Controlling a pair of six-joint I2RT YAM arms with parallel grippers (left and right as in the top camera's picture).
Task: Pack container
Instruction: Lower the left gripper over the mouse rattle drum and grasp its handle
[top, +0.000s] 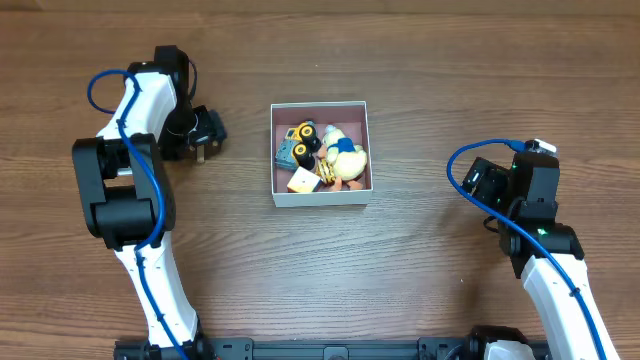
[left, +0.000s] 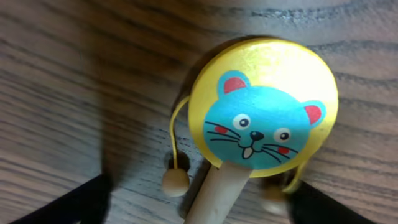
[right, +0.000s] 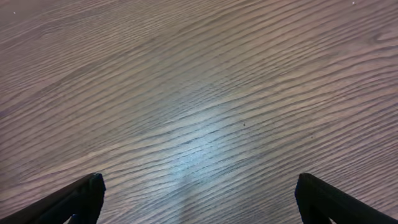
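The white-walled container (top: 320, 198) of small toys (top: 322, 155) sits mid-frame on the table (top: 400, 285), left fingers (left: 74, 208) spread around a mouse-faced drum rattle (left: 264, 106) at upper left, right fingers (right: 74, 202) spread at right.

The dark wood-grain table (top: 420, 280) carried the white-walled container (top: 320, 197) near its middle. Off to my left, a yellow rattle drum (left: 264, 106) with a blue mouse face lay flat on the boards.
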